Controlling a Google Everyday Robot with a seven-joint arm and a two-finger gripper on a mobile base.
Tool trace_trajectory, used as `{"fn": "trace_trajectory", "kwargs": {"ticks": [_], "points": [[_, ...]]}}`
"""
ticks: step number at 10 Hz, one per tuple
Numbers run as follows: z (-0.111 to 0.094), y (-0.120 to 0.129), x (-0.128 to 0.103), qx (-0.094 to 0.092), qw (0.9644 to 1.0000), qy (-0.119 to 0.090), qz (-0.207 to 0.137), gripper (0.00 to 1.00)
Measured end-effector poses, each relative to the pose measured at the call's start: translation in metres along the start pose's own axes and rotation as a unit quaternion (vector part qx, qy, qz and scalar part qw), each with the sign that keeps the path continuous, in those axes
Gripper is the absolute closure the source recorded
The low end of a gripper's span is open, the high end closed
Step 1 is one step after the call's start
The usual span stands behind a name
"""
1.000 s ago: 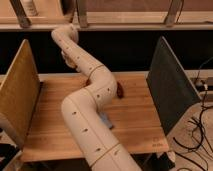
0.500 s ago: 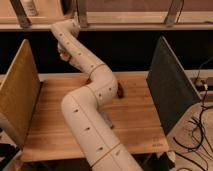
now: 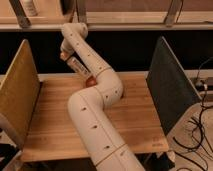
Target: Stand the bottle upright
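My gripper [image 3: 65,54] is at the far left back of the wooden table [image 3: 55,120], just left of the arm's upper link, and it is shut. The bottle [image 3: 78,67] is a slim pale cylinder with a tan end. It slants down to the right from the gripper, tilted and lifted above the table's back edge, and the arm partly covers it. The fingers themselves are mostly hidden behind the wrist.
The white arm [image 3: 95,115] crosses the table's middle from the front edge. A reddish-brown bowl [image 3: 91,82] peeks out behind the elbow. A tan panel [image 3: 20,95] stands at the left side and a dark grey panel [image 3: 167,85] at the right. Cables [image 3: 197,135] hang at the right.
The arm's upper link and wrist have risen and swung a little to the right. The bottle has turned with the gripper and now shows slanted.
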Motion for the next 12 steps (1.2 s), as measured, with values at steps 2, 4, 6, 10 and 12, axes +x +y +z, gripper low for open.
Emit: {"fn": "trace_trajectory", "kwargs": {"ticks": [2, 4, 6, 10, 12], "points": [[0.001, 0.001, 0.002, -0.005, 1.0, -0.003, 0.004, 1.0], [0.007, 0.004, 0.015, -0.027, 0.9993, -0.016, 0.021, 1.0], [0.008, -0.001, 0.034, -0.039, 0.9981, -0.025, 0.04, 1.0], [0.026, 0.012, 0.045, -0.069, 0.9961, -0.038, 0.04, 1.0], [0.044, 0.038, 0.034, -0.096, 0.9944, -0.04, 0.021, 1.0]]}}
